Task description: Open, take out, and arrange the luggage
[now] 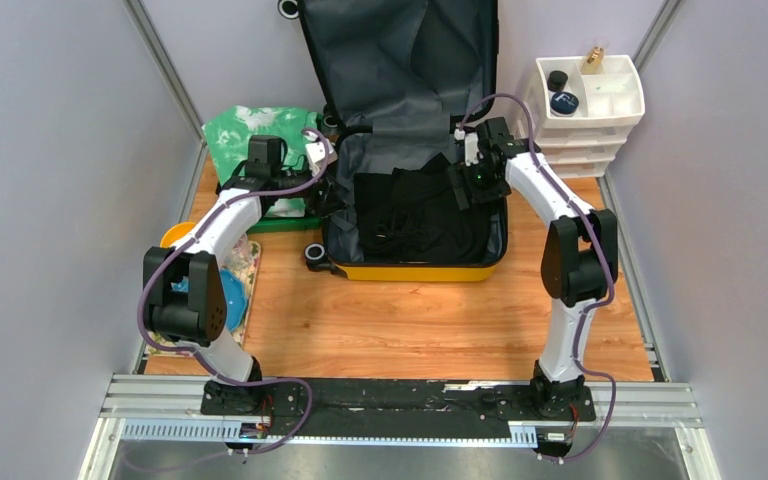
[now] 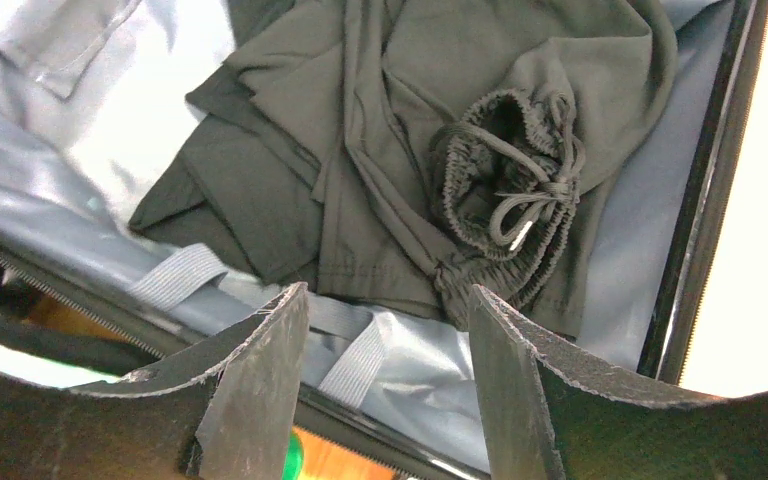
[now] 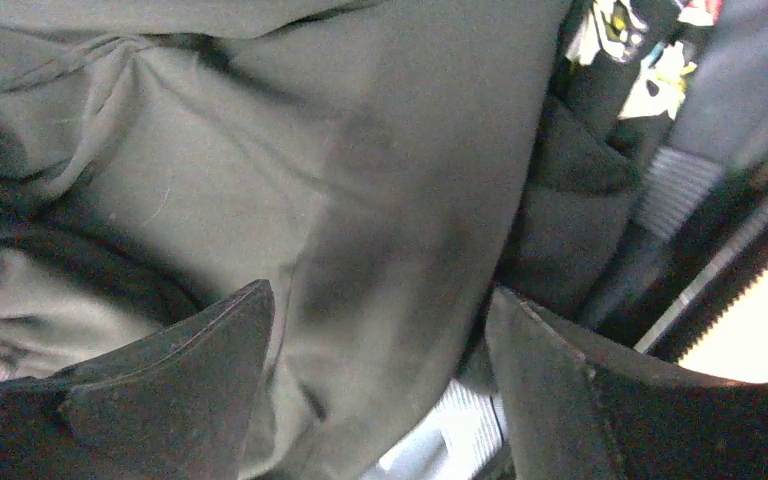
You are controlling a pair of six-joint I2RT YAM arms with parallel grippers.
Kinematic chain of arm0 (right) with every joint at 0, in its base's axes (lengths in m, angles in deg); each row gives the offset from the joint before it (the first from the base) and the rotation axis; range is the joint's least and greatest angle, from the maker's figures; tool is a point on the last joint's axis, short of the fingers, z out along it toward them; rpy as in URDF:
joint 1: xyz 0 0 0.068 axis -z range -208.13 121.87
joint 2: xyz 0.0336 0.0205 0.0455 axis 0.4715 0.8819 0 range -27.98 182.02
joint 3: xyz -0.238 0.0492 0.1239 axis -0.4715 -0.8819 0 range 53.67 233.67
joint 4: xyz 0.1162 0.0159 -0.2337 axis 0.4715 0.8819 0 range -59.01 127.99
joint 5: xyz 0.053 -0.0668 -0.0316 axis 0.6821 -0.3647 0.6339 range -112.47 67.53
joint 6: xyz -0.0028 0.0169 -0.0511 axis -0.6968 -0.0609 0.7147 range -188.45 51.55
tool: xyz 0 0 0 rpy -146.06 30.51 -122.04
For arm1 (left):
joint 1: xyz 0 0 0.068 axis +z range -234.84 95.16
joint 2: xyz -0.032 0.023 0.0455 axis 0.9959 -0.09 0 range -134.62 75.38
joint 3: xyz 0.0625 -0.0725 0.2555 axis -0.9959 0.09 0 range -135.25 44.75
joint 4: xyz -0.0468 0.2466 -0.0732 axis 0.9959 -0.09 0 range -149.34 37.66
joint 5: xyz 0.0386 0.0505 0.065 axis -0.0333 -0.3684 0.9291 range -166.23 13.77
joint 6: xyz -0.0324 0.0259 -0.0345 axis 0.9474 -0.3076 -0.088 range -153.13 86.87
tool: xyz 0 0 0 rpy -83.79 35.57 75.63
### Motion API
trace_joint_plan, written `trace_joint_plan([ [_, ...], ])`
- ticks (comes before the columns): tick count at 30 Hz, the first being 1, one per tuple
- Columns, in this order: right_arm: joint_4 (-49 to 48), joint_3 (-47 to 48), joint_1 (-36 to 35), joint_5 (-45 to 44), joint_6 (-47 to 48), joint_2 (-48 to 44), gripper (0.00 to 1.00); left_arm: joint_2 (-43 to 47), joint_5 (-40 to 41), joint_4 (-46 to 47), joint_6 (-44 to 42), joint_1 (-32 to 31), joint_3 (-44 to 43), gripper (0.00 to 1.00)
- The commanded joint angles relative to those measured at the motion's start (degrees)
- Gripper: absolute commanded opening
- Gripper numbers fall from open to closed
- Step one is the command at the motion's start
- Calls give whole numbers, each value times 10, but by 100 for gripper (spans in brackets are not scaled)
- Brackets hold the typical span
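The luggage (image 1: 415, 272) lies open on the table, its yellow shell at the front and its dark grey lined lid (image 1: 400, 60) standing up at the back. Black clothes (image 1: 415, 205) lie bunched inside, and the left wrist view shows their drawstring waistband (image 2: 505, 200). My left gripper (image 1: 335, 188) (image 2: 390, 300) hangs open over the case's left rim, with lining, a grey elastic strap (image 2: 360, 350) and the black clothes before it. My right gripper (image 1: 465, 183) (image 3: 380, 300) is open at the right side, low over the clothes, with a fold of dark cloth (image 3: 390, 200) lying loose between its fingers.
A green tray (image 1: 278, 224) holding a green-and-white bundle (image 1: 250, 135) sits left of the case. A white drawer unit (image 1: 590, 100) with small items on top stands at the back right. An orange bowl (image 1: 173, 235) and a blue dish (image 1: 233, 286) lie near my left arm.
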Motion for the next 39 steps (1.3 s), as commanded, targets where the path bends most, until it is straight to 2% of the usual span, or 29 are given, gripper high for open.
trace_joint_plan([
  [1,-1,38,-1,18,-22,32,79,-1,-8,4,-33,-12,-17,67],
  [3,-2,49,-1,31,-22,45,76,1,-4,14,-20,-13,-15,67],
  [5,0,63,-2,42,-25,57,62,0,-3,21,-15,-13,-9,67],
  [6,3,75,-2,58,-27,61,51,-1,-5,22,-12,-12,-9,66],
  [7,5,82,-2,68,-29,63,26,0,-10,25,-10,-13,-5,66],
  [9,5,99,-3,110,-40,60,5,-1,-18,24,-7,-14,-3,66],
  [10,5,104,-3,130,-50,57,0,-1,-25,26,-5,-15,-2,66],
  [12,3,113,-4,208,-83,49,0,-3,-25,39,30,-20,2,66],
  [14,-11,119,-11,250,-115,46,0,-8,-25,74,78,-29,9,66],
  [15,-23,116,-13,281,-148,43,0,-12,-21,89,147,-32,9,66],
  [17,-71,104,-28,297,-178,41,0,-27,1,130,224,-44,6,67],
  [18,-89,100,-33,299,-207,42,0,-33,4,147,313,-47,6,67],
  [20,-127,100,-48,305,-234,54,0,-47,15,219,405,-54,20,73],
  [21,-133,107,-53,314,-244,63,0,-50,13,244,478,-59,27,74],
  [22,-134,115,-63,319,-258,80,0,-54,13,289,504,-62,46,75],
  [25,-147,140,-81,346,-265,97,0,-50,43,328,518,-81,78,80],
  [30,-182,129,-94,371,-274,97,0,-35,64,396,409,-110,152,82],
  [33,-185,112,-93,369,-266,77,0,-40,70,426,385,-116,168,82],
  [35,-196,87,-93,368,-259,63,0,-47,65,462,402,-117,174,83],
  [39,-207,58,-94,338,-251,37,0,-54,62,563,523,-119,188,83],
])
